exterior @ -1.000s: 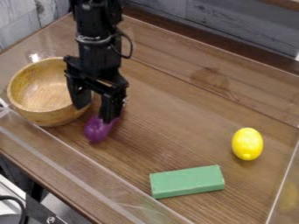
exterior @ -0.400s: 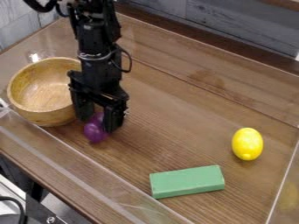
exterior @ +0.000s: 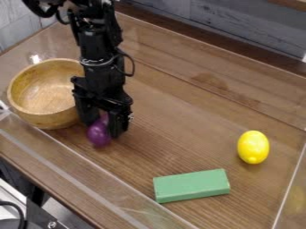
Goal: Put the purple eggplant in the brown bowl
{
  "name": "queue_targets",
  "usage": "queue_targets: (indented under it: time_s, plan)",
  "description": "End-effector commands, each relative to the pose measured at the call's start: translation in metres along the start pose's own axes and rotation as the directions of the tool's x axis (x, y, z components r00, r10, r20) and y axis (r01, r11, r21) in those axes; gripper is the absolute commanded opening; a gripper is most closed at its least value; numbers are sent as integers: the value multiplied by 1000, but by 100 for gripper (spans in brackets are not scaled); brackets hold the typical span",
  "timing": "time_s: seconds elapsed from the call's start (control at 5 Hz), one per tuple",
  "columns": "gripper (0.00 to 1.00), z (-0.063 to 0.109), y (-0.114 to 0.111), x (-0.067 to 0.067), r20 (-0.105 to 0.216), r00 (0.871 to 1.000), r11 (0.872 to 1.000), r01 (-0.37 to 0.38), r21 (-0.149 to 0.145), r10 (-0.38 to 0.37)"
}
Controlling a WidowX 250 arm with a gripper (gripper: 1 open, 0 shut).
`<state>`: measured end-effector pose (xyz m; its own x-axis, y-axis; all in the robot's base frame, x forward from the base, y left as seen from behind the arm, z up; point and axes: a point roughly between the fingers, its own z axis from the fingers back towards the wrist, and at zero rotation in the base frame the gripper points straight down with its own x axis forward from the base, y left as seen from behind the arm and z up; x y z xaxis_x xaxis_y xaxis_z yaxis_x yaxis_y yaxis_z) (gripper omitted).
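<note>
Lying on the wooden table (exterior: 180, 98), the purple eggplant (exterior: 98, 134) sits between the spread jaws of the black gripper (exterior: 103, 122), which points straight down around it; whether the fingers touch its glossy, plump skin cannot be told. Just beside it to the left stands the brown bowl (exterior: 36, 94), round, thick-rimmed and grained. Well apart lie a green rectangular block (exterior: 191, 185) and a yellow lemon (exterior: 252, 147).

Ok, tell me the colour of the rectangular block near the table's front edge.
Green; the block shows plainly in the camera view.
</note>
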<state>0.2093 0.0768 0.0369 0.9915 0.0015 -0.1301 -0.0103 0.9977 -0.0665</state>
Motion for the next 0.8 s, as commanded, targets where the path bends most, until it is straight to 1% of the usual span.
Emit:
queue_targets:
  time_s: [0.0,0.6]
  plan:
    - [100,3,5,4,30,999,1000,-15,-1,15]
    - [100,-3,7,5,25,999,999,-31,-17,31]
